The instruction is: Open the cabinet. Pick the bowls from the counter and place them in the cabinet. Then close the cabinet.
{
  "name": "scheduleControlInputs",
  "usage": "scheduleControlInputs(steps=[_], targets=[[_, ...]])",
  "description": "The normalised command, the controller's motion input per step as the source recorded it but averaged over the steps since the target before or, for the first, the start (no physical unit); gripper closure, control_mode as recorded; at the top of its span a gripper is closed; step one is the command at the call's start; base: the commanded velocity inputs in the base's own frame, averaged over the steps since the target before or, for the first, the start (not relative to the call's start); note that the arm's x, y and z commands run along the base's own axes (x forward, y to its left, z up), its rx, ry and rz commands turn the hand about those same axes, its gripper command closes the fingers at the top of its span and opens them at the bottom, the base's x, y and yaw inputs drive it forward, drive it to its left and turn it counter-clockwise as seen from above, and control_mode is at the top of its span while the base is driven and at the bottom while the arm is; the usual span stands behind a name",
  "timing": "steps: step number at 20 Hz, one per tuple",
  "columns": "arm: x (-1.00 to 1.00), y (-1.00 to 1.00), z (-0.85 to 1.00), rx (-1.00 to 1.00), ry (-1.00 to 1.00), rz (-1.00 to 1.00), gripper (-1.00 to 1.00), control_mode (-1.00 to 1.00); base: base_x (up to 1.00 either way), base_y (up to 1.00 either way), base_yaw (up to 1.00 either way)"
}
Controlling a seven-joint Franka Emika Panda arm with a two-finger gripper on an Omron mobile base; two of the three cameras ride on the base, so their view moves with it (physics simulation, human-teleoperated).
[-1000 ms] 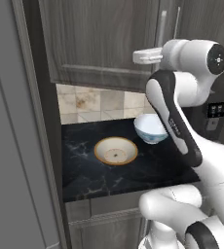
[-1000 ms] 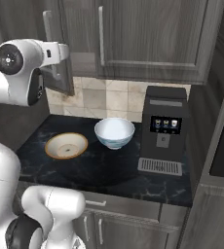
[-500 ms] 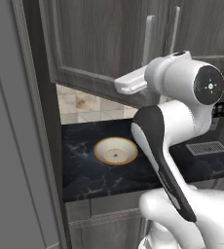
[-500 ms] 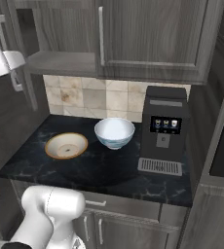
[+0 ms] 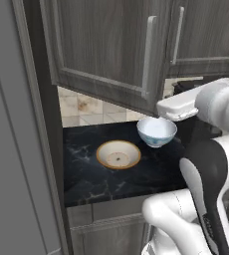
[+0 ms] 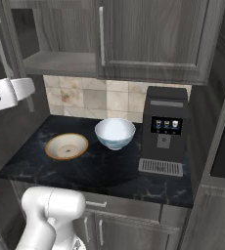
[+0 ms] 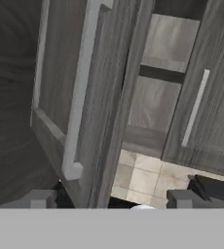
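Note:
The cabinet (image 6: 148, 44) has its left door (image 5: 106, 50) swung wide open toward me, and its right door (image 5: 206, 35) is shut. A wooden shelf (image 6: 60, 63) shows inside. In the hand view my gripper (image 7: 109, 202) is open, just below and in front of the open door's silver handle (image 7: 80, 97), holding nothing. The arm's white hand (image 5: 178, 107) hangs by the door's lower corner. Both bowls sit on the black counter (image 6: 109, 171): the shallow cream one (image 5: 118, 154) (image 6: 66, 146) on the left, the white and blue one (image 5: 157, 132) (image 6: 115, 133) to its right.
A dark coffee machine (image 6: 166, 132) stands on the right of the counter against the tiled backsplash (image 6: 85, 97). A tall grey panel (image 5: 12, 149) closes the left side. The open door hangs out over the counter's left half.
The left door has swung from nearly shut to wide open. My gripper was shut on its handle, has let go and opened, and the hand has drawn back and down.

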Motion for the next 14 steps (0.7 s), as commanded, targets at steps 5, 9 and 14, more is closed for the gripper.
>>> scheduleControlInputs(steps=[5, 9, 14], targets=[[-0.11, -1.0, -0.02, 0.19, 0.18, 0.02, -1.0, -1.0, 0.0, 0.0, 0.0], [0.28, -0.88, 0.06, 0.19, 0.27, 0.21, -1.0, -1.0, 0.0, 0.0, 0.0], [0.1, -0.44, 0.0, 0.02, 0.21, 0.24, -1.0, -1.0, 0.0, 0.0, 0.0]])
